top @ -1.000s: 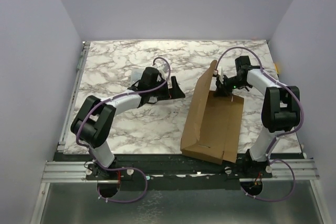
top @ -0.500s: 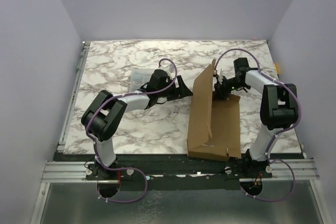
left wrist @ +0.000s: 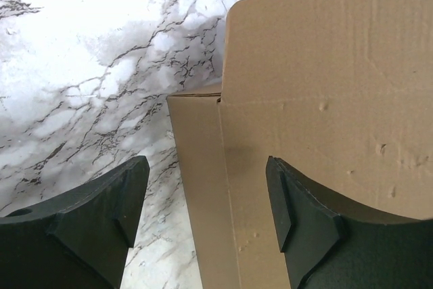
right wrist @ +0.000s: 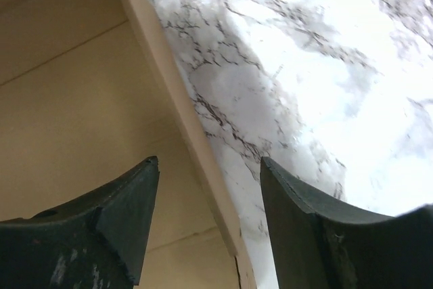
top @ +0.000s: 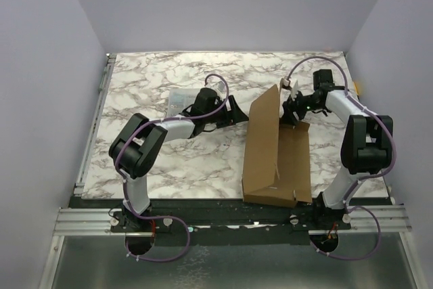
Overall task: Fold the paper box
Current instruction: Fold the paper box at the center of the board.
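While left gripper point(left wrist: 206, 194) and right gripper point(right wrist: 206, 187) gape empty, wall-raising seems in hand; next, pinch the paper box point(top: 267, 147) from three o'clock.

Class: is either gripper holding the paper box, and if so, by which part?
Nothing is held: the left gripper and the right gripper both stand open close to the paper box, clamped on no part of it.

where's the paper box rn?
Top view: the paper box lies on the table, right side by the near edge, left panel raised, far end between the left gripper and right gripper.
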`<state>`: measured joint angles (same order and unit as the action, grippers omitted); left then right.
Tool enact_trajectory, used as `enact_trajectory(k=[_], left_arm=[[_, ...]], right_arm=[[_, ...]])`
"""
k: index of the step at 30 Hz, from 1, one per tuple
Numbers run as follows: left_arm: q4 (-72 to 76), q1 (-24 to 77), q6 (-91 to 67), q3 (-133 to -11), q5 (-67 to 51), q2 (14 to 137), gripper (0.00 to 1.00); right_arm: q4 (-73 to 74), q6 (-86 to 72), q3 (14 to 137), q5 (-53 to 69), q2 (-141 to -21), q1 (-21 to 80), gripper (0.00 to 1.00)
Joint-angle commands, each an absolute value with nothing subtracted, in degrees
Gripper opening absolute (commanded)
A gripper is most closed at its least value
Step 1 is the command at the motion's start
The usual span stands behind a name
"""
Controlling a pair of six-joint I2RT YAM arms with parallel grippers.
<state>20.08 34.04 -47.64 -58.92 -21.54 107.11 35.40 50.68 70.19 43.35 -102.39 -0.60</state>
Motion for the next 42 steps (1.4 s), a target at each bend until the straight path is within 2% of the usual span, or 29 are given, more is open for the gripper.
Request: enact_trajectory(k=[1,13,20,26,34,36,42], left_arm=[[21.3,34.02,-47.58,-60.87,-21.0,107.97,0.76],[23.62,33.94,-47.31,-61.49,-23.01,108.22,0.77],[24.17,34.01,-47.44,-60.56,-23.33,106.39,0.78],[22.84,31.81,-48.39,-56.39,-17.76,98.98,0.79],[6.72,27.97,-40.83,-59.17,-11.15,83.94,0.84],[4.45,27.92,-40.19,-59.29,-12.22,82.22,0.87],[1.58,27.57,-42.16,-56.88,-13.92,83.09,0.87]], right_arm=[[33.98,46.52,69.01,42.42,-99.97,-4.43,0.66],[31.5,37.1,62.11,41.65,-91.68,-12.3,0.7],[33.64,34.99,63.94,49.69,-93.35,-11.41,0.55],[36.95,31.3,69.3,53.24,-92.84,-6.62,0.46],[37.0,25.67,72.81,50.66,-92.91,5.15,0.43],[36.54,24.21,73.75,50.64,-93.36,7.42,0.43],[37.98,21.7,77.74,53.52,-93.92,11.54,0.43]])
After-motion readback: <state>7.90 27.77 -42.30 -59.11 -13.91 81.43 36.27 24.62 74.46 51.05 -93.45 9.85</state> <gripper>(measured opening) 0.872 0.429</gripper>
